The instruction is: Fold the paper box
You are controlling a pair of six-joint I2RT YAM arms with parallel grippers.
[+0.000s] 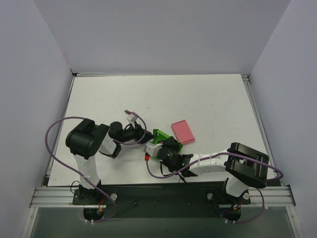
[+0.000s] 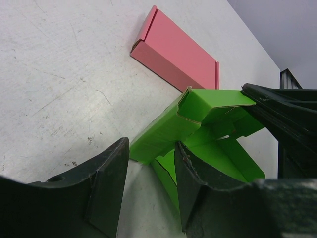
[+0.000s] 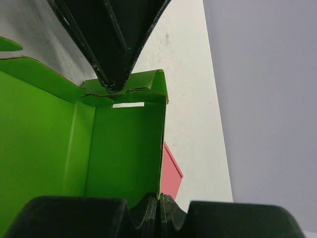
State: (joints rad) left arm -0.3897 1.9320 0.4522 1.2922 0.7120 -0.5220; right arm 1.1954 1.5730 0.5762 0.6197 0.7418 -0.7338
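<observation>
Entry: fold in progress, box part-formed.

The paper box (image 1: 159, 135) lay on the table (image 1: 208, 99) near its middle, between my two arms. The pink box (image 1: 183, 132) was just beside it at about 2 o'clock, flat and not involved.

My right pincer (image 3: 159, 201) came in from 5 o'clock and was closed tight on the top edge of one upright green wall. In its wrist view the card ran straight down into the meeting fingers. An end flap (image 3: 143, 82) stood folded over at the far end of that wall, with a small slot (image 3: 129, 104) showing just below the crease.

My left pincer (image 2: 151, 145) came in from 9 o'clock with its jaws part-way apart and the near corner of a green side panel at the fingertips. I could not tell whether they pinched the card or only bracketed it, because the tips hid the contact.

Judgement: I was on the step of standing the walls and locking an end, and the bottom was already formed. The next move called for my right pincer to hold the wall square while my left pressed the flap inward and down so its tab met the slot. It needed light force, since thin card buckles, and a short stroke so the box did not slide toward 3 o'clock.
</observation>
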